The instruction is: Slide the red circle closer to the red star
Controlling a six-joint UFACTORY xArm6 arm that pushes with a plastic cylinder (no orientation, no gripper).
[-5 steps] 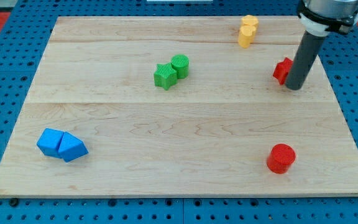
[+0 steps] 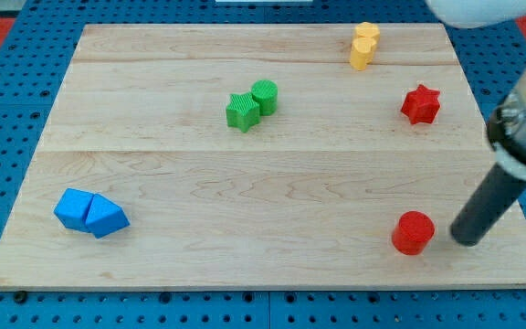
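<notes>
The red circle (image 2: 413, 232) sits near the view's bottom right of the wooden board. The red star (image 2: 421, 104) lies well above it, near the board's right edge. My tip (image 2: 465, 239) rests on the board just right of the red circle, a small gap apart from it. The rod slants up to the view's right.
A green star (image 2: 241, 112) and green circle (image 2: 265, 96) touch near the board's upper middle. Two yellow blocks (image 2: 364, 46) stand at the view's top. Two blue blocks (image 2: 90, 214) lie at the bottom left. The board's right edge (image 2: 510, 183) is close to my tip.
My tip has moved from beside the red star down toward the view's bottom, to just right of the red circle. The red star is now uncovered. No block has moved.
</notes>
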